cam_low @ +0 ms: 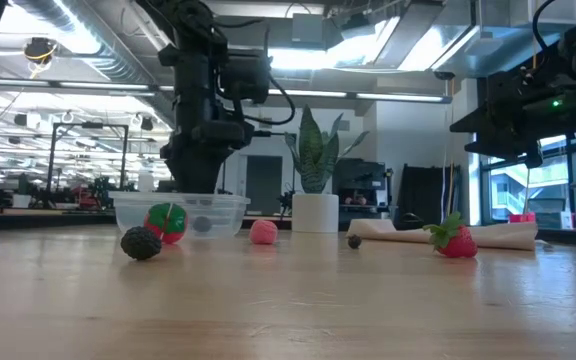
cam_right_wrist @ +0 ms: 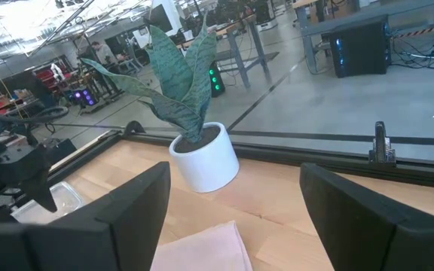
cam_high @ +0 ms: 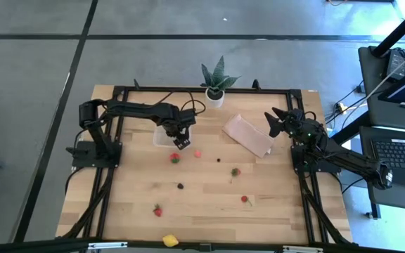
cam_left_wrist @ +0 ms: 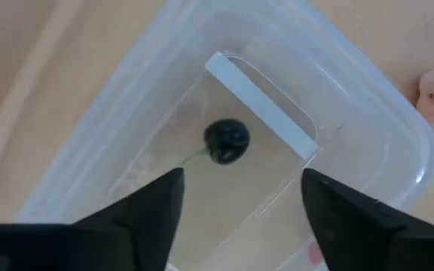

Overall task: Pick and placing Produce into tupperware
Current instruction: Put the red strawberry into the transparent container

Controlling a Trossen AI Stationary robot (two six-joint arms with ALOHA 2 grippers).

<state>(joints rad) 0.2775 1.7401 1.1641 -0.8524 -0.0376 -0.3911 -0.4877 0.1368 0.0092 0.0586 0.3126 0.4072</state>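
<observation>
Left gripper (cam_left_wrist: 239, 199), fingers spread, hovers over the tupperware (cam_left_wrist: 368, 113), which holds one dark berry (cam_left_wrist: 227, 141). Right gripper (cam_high: 275, 121), fingers spread, waits at the table's right, near the tan sheet (cam_high: 247, 135).

Left hand (cam_high: 180, 138) over clear tupperware (cam_high: 162, 136), scattered produce on wooden table (cam_high: 202, 211), right hand (cam_high: 276, 121) beside tan sheet (cam_high: 247, 135)

Overhead and table-level views, both showing tupperware (cam_high: 163, 136), perhaps partly
</observation>
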